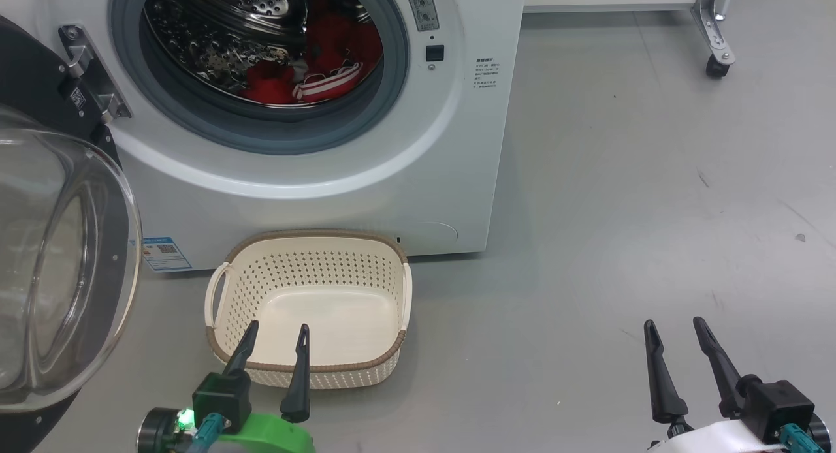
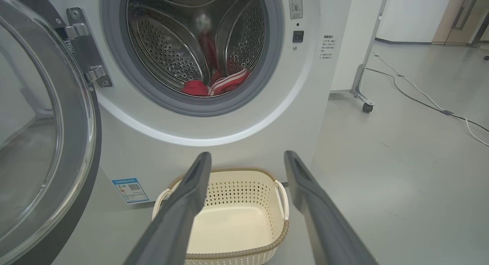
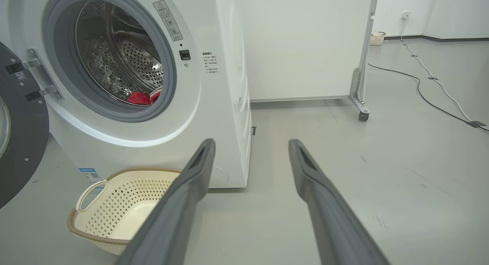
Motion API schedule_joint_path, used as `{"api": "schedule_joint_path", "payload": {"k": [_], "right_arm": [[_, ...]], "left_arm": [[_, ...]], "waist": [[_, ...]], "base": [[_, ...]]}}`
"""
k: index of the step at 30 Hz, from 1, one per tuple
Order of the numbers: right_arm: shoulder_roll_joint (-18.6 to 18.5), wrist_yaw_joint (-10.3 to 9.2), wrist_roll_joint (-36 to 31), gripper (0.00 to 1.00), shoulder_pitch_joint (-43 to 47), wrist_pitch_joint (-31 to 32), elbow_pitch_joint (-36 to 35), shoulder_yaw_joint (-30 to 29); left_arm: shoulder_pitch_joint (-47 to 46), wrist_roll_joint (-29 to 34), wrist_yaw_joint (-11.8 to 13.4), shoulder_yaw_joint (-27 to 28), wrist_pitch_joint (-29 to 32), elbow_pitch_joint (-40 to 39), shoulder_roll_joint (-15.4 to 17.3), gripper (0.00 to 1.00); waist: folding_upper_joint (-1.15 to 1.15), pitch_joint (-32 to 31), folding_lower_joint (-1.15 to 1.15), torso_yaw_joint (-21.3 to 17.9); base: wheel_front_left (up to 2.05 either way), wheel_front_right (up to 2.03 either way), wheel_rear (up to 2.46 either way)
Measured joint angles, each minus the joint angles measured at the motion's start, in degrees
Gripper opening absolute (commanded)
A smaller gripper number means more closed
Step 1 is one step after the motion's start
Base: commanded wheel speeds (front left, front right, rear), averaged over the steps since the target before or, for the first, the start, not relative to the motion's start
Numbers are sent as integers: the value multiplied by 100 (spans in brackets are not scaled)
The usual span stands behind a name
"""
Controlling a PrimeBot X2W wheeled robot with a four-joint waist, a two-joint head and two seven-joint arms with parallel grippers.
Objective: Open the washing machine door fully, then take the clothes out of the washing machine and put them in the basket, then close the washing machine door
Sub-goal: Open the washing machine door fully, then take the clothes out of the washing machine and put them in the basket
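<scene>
The white washing machine (image 1: 418, 179) stands ahead with its door (image 1: 59, 270) swung wide open to the left, glass bowl facing out. Red clothes (image 1: 307, 68) with white stripes lie low in the steel drum, also seen as clothes (image 2: 216, 85) and clothes (image 3: 143, 97). The cream basket (image 1: 307, 244) sits empty on the floor in front of the machine, basket (image 2: 229, 173), basket (image 3: 114, 188). My left gripper (image 1: 279, 332) is open just over the basket's near rim. My right gripper (image 1: 673, 329) is open above bare floor at the right, holding nothing.
A white partition on a castor (image 1: 716, 66) stands behind the machine to the right. Cables (image 2: 420, 93) run across the grey floor at the far right. The open door takes up the space at my left.
</scene>
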Motion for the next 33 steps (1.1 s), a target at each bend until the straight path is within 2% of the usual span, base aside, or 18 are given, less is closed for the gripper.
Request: {"api": "schedule_joint_path", "payload": {"k": [33], "right_arm": [[11,-245,121,100,182,0,-89,175]], "left_arm": [[-14,-9,64,-98,0,135,3,100]], "waist": [[0,-152,0,42]], "base": [[5,-5,0]]}}
